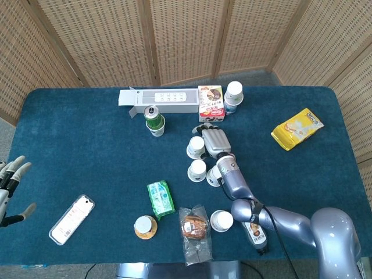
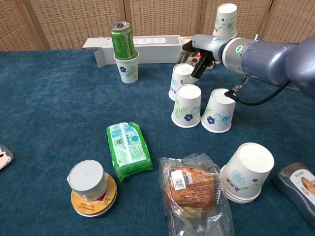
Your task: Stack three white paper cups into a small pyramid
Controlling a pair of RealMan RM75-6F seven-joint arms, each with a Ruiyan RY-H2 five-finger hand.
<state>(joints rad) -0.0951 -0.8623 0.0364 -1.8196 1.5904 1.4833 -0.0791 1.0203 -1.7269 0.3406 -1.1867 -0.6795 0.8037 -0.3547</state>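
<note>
White floral paper cups inverted, right hand at rear cup

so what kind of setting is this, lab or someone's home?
Likely a lab or data-collection room: a table covered in blue cloth, woven folding screens closing it off, and assorted snacks and paper cups laid out as props.

Snack box close behind — bare cloth leftward

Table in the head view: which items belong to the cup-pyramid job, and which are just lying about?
Job: three upturned white floral paper cups; right hand reaching the rear one.

Lying about: green can, green wrapped packet, bagged bun, yellow snack bag, long white box.
</note>
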